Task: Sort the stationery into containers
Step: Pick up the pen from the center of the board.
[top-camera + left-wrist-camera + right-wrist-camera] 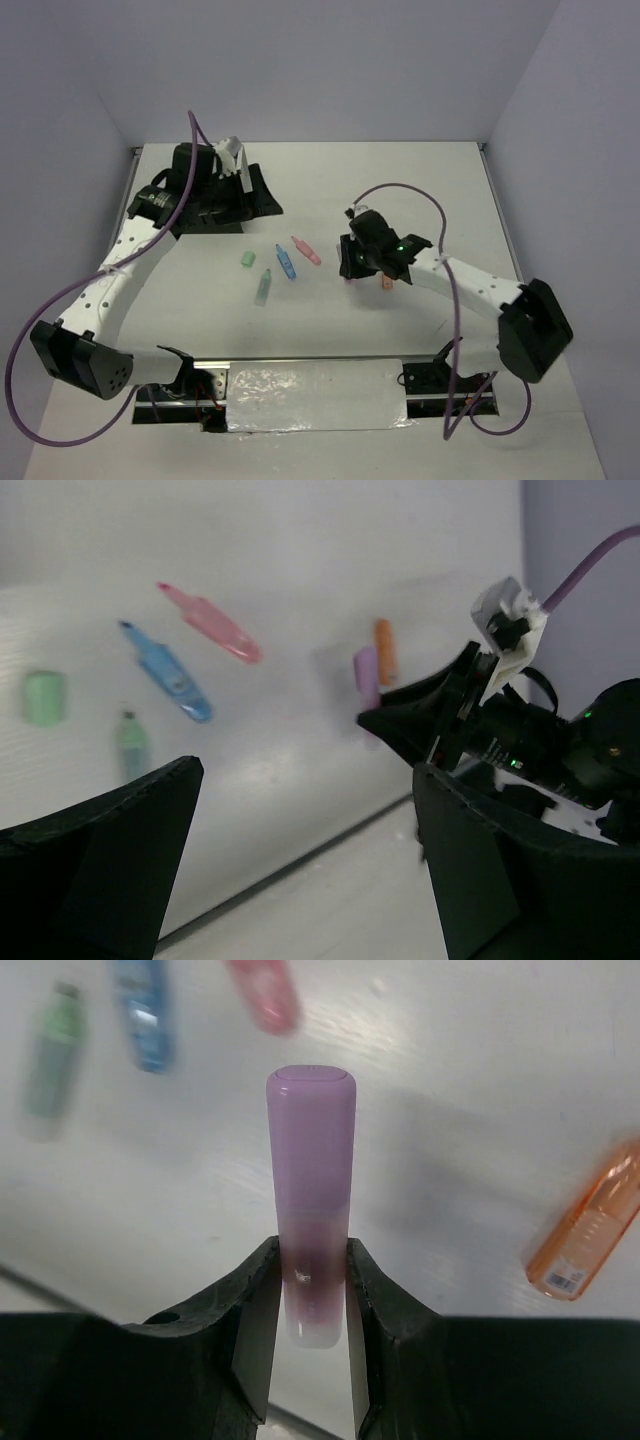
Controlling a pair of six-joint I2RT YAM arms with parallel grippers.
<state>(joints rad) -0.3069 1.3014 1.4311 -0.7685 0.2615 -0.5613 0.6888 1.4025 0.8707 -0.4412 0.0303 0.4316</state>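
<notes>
My right gripper [311,1260] is shut on the lower end of a purple marker [311,1170], low over the table at centre right [352,266]. An orange marker [588,1228] lies just to its right [386,284]. A pink marker [306,250], a blue marker [286,262], a mint green marker [264,288] and a green stub [247,258] lie loose in the middle. My left gripper [305,780] is open and empty, over the black organizer [262,195] at the far left. The organizer's compartments are mostly hidden by the arm.
The left wrist view shows the loose markers and my right gripper [400,715] across the table. A shiny foil-covered plate [315,395] lies at the near edge between the arm bases. Grey walls close in the table at the back and sides.
</notes>
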